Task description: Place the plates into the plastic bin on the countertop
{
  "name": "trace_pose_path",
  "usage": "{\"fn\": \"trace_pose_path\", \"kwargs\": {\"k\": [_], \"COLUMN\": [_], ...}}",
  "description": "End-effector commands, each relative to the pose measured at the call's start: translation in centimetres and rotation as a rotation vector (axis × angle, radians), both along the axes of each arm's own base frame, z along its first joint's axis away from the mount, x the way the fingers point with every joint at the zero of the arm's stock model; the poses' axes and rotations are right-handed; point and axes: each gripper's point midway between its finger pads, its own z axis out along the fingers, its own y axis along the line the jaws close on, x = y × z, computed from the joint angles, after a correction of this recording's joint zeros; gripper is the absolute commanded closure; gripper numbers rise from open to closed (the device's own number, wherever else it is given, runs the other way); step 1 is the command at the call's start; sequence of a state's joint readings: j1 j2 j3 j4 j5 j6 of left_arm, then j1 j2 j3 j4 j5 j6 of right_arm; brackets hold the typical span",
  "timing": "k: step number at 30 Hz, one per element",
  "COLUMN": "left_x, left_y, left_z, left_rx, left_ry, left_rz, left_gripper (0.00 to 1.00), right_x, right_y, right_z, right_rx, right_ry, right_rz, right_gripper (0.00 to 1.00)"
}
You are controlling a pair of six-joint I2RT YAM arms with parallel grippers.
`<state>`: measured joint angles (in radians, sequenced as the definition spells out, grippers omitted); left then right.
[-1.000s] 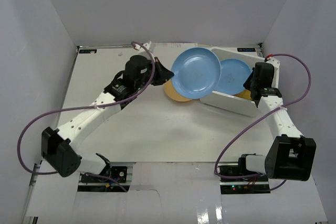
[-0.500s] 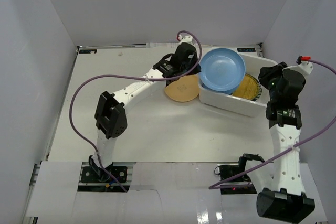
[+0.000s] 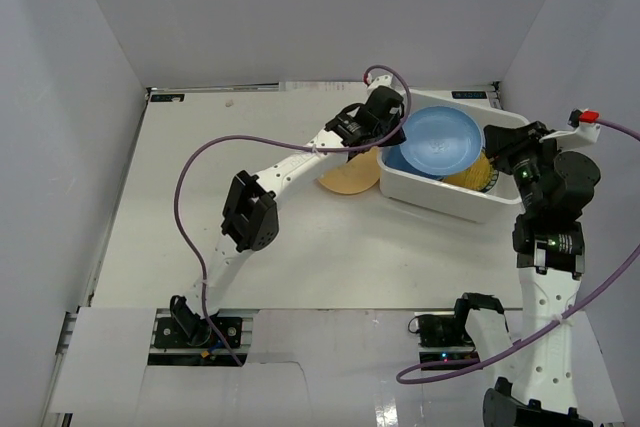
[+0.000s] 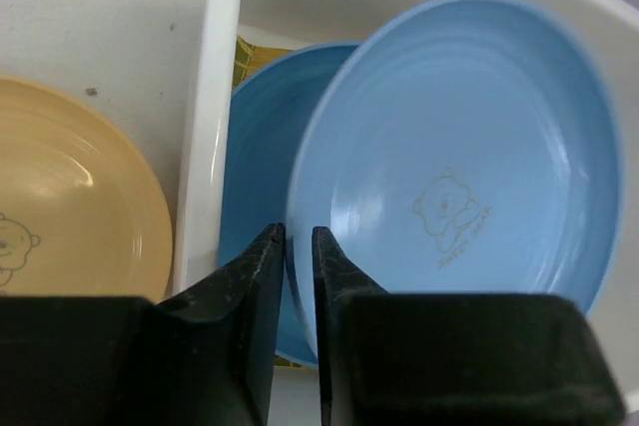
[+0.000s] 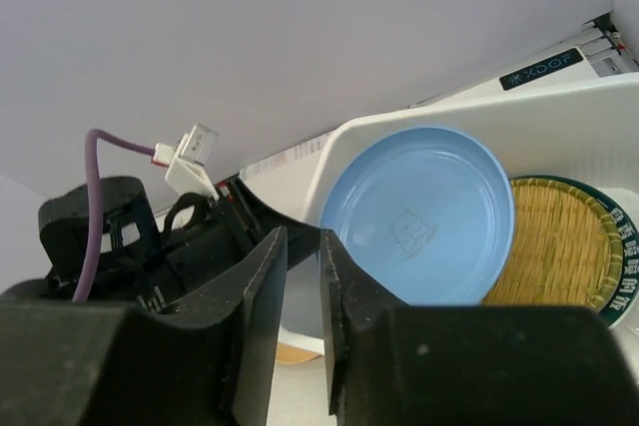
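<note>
Now the left fingers [image 4: 262,276] are releasing a light blue plate [image 4: 459,177] at its rim, tilted over the plastic bin [image 4: 208,127]; a second blue plate [image 4: 258,167] lies inside, the orange-yellow plate [image 4: 70,197] on the table [image 3: 200,197] beside it; right fingers [image 5: 262,291] pressed nearly together, empty

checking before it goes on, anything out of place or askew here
The orange-yellow plate lies on the countertop outside the plastic bin, beside its wall. The left gripper is releasing a light blue plate tilted over the bin.
</note>
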<state>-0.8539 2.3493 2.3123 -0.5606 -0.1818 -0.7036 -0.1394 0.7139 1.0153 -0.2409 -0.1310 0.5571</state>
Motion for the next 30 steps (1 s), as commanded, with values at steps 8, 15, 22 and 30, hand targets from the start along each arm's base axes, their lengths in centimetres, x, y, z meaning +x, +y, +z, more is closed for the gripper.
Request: {"fn": "trace_pose_path", "kwargs": {"k": [8, 15, 22, 30], "left_x": [-0.4, 0.2, -0.4, 0.9], "left_y": [2.8, 15.0, 21.5, 19.7], "left_z": [15.3, 12.1, -3.8, -12.5], "left_rx": [-0.264, -0.262, -0.127, -0.038], "left_ry": [-0.228, -0.163, 0.106, 0.263], "left_rz": [0.017, 0.18, 0.274, 0.213], "left_gripper": [0.18, 0.22, 0.26, 0.34], "right_x": [-0.4, -0.4, -1.2, -2.1], "right_y": [1.9, 2.5, 3.7, 5.0], "right_z": [-4.6, -6.6, -6.2, -7.3], "right_rx": [-0.055, -0.024, -0.009, 0.006], "right_ry": [0.085, 0.109, 0.083, 0.098], "right_rz": [0.128, 0.161, 0.224, 0.299], "right_gripper": [0.65, 0.62, 0.6, 0.6]}}
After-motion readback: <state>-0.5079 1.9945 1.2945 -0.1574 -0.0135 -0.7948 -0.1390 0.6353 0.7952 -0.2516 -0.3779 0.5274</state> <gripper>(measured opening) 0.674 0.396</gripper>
